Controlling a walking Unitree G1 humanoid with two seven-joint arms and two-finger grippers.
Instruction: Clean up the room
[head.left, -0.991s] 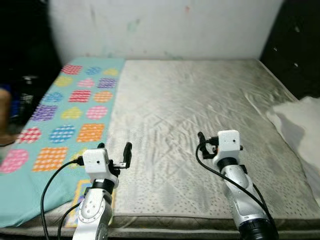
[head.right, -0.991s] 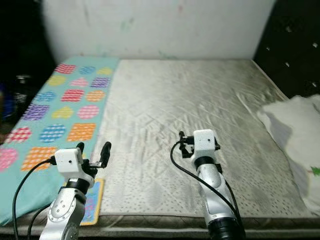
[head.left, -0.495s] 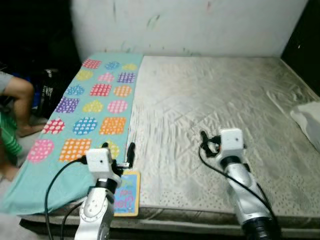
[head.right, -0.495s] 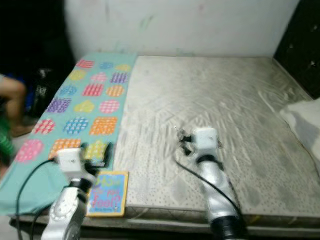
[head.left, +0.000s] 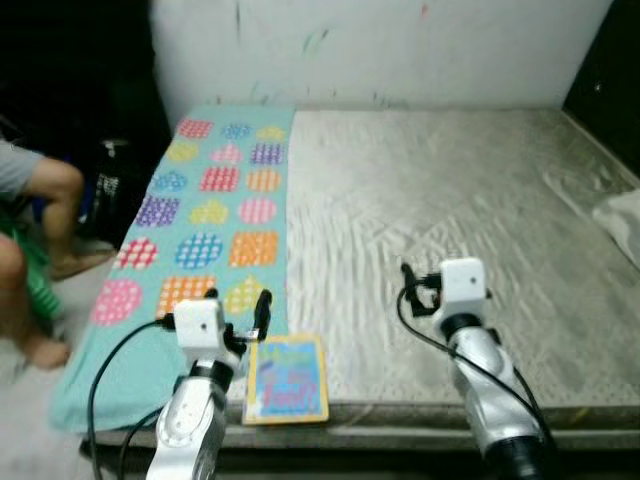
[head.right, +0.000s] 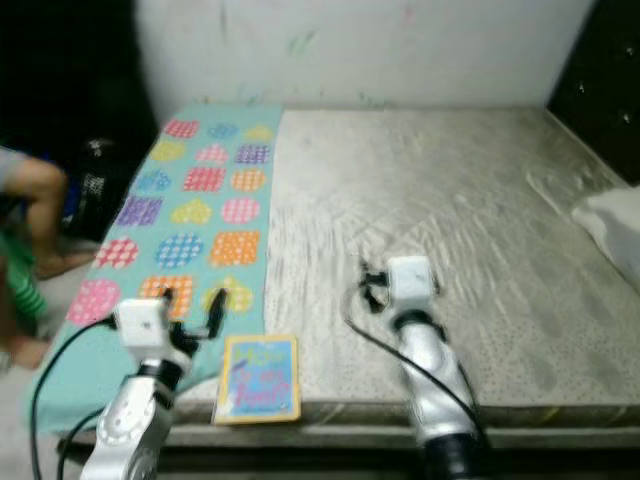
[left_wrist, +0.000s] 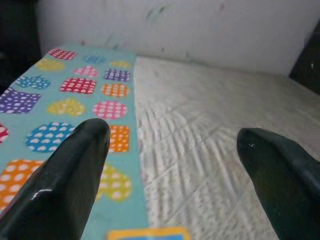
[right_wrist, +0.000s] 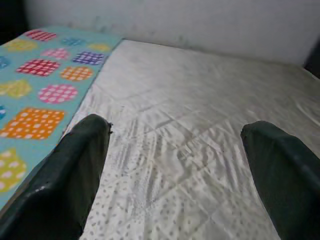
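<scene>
A gray quilted mattress (head.left: 430, 190) lies before me, with a teal blanket (head.left: 215, 215) printed with colourful hearts along its left side. A yellow and blue children's book (head.left: 286, 378) rests flat at the mattress's front edge, beside the blanket. My left gripper (head.left: 238, 305) hovers open just behind and left of the book, nothing between its fingers; the book's top edge (left_wrist: 150, 232) peeks in below them in the left wrist view. My right gripper (head.left: 420, 285) is held open over bare mattress to the right, and its wrist view looks across the bed (right_wrist: 190, 115).
A person sits on the floor at the left, a bent leg (head.left: 45, 200) close to the bed's edge. A dark object (head.left: 105, 185) stands by the bed near them. A white cloth or pillow (head.left: 620, 212) lies at the right edge. A pale wall (head.left: 380, 50) backs the bed.
The whole view has shifted: the camera turned left and pulled back, bringing the book and the person into view. Both arms keep the same pose, fingers still apart.
</scene>
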